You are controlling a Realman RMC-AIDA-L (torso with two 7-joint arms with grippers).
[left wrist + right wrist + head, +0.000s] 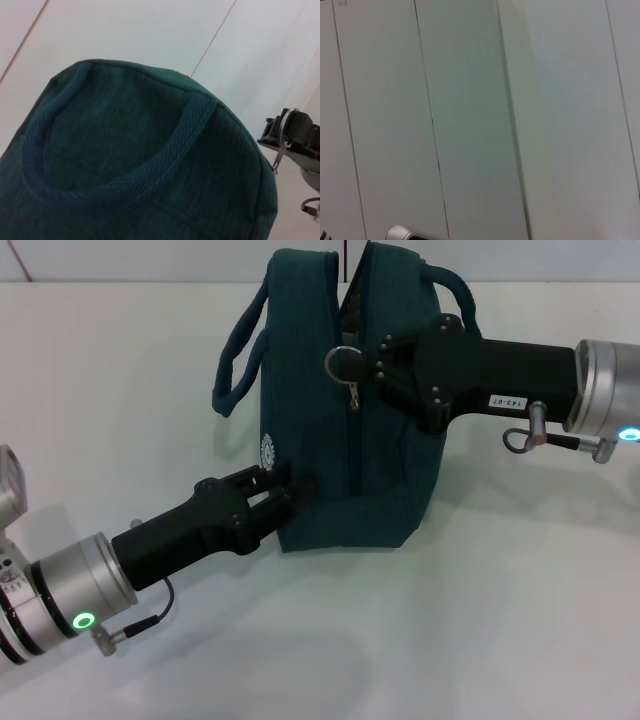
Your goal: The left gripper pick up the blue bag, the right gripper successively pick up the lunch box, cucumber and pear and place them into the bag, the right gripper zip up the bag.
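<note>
surface: white table [480, 620] | on it: blue bag [340, 440], upright

plain white table [480, 640], white panelled wall [470, 100]

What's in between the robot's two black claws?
The blue bag stands between them in the head view: the left gripper is at its lower side, the right gripper at the zipper's ring pull.
</note>
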